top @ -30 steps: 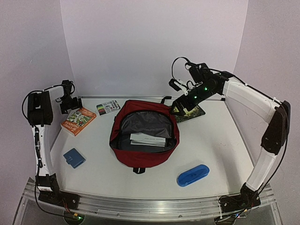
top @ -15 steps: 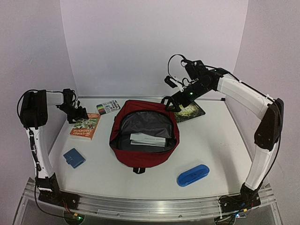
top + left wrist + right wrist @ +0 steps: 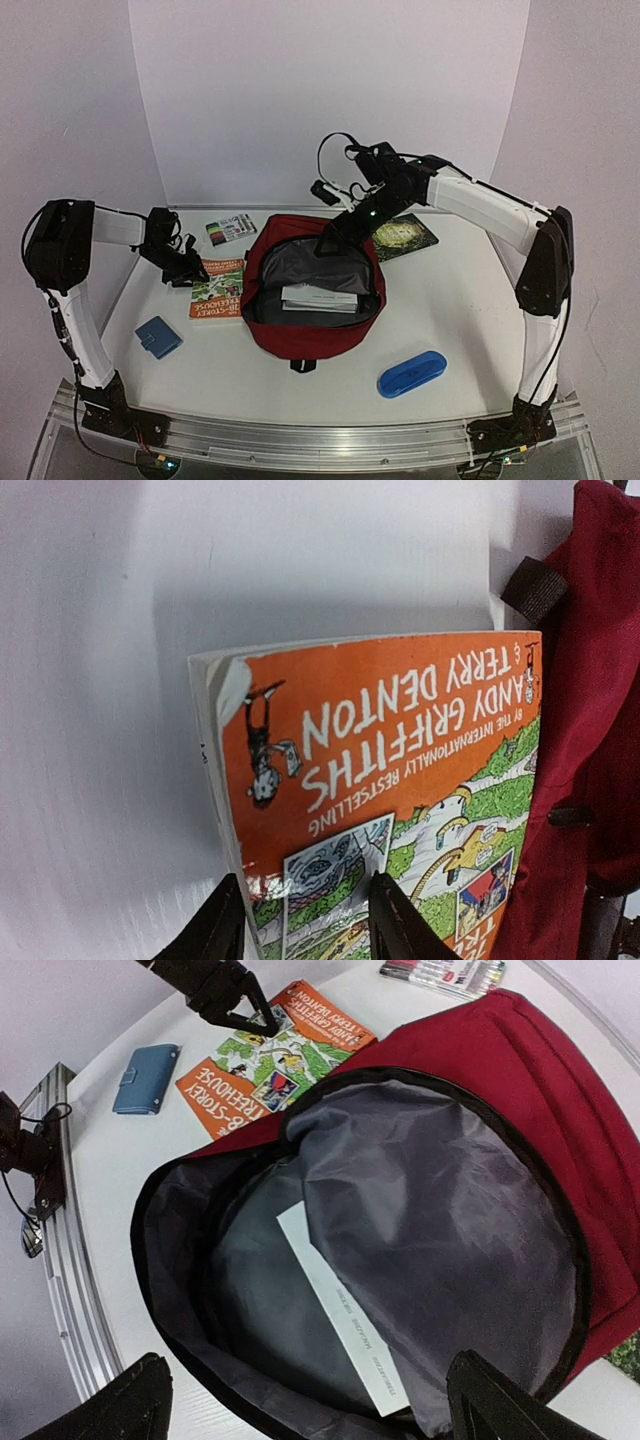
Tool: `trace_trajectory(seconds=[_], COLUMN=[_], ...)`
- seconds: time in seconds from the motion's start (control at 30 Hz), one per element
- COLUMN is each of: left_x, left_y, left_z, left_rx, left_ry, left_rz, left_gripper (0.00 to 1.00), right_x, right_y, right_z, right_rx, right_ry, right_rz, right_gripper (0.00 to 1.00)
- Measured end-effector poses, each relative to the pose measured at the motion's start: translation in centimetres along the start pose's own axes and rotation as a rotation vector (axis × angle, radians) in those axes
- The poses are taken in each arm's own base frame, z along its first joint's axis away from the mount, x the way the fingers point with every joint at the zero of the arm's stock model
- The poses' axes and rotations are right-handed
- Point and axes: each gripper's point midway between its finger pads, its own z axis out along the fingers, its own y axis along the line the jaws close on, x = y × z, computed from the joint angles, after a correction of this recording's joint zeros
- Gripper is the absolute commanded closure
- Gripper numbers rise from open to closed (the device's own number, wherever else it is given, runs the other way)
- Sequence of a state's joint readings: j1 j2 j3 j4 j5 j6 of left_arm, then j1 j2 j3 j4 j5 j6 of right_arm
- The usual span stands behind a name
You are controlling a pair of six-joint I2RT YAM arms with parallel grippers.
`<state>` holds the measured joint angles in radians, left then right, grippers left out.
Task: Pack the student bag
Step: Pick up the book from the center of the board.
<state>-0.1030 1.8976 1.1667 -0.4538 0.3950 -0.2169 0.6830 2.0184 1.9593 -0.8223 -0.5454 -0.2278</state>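
Observation:
The student bag (image 3: 320, 335) lies in the middle of the table with its mouth wide open and grey lining showing. Inside it rests a white booklet (image 3: 318, 297). Against the bag's left side lies an orange paperback (image 3: 222, 290), which my left gripper (image 3: 190, 275) holds by its long edge. In the left wrist view one finger (image 3: 222, 925) sits at the page edge and the other (image 3: 395, 920) on the cover of the paperback (image 3: 400, 750), beside the bag (image 3: 600, 680). My right gripper (image 3: 335, 232) hangs open over the bag's back rim, looking into the bag (image 3: 480, 1070) with nothing between its fingers.
A green book (image 3: 405, 232) lies behind the bag on the right. A blue oblong case (image 3: 411, 373) sits at the front right, a small blue wallet (image 3: 158, 337) at the front left, and a pack of markers (image 3: 230, 228) by the back wall.
My left gripper has slid the orange paperback right, up against the bag, while its jaws narrowed. My right arm has swung left from the green book to above the bag's opening.

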Motion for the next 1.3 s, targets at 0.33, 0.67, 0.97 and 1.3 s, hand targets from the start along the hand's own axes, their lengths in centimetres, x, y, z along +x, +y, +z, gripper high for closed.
trace_trajectory(seconds=[0.33, 0.67, 0.97, 1.3], left_x=[1.9, 0.5, 0.3, 1.1], left_y=[-2.8, -5.6, -6.0, -5.4], left_z=[-1.1, -2.7, -1.2, 0.2], left_rx=[0.163, 0.297, 0.368, 0.363], left_ry=[0.036, -0.006, 0.014, 0.061], left_rz=[-0.172, -0.190, -0.225, -0.245], left_gripper=[0.73, 0.68, 0.70, 1.00], right_x=[-1.1, -1.2, -1.2, -1.2], right_y=[1.2, 0.8, 0.7, 0.5], right_z=[1.4, 1.4, 1.4, 1.3], right_rx=[-0.025, -0.013, -0.006, 0.007], right_ry=[-0.012, -0.016, -0.015, -0.014], right_rz=[-0.005, -0.001, -0.002, -0.002], right_gripper=[0.04, 0.04, 0.03, 0.03])
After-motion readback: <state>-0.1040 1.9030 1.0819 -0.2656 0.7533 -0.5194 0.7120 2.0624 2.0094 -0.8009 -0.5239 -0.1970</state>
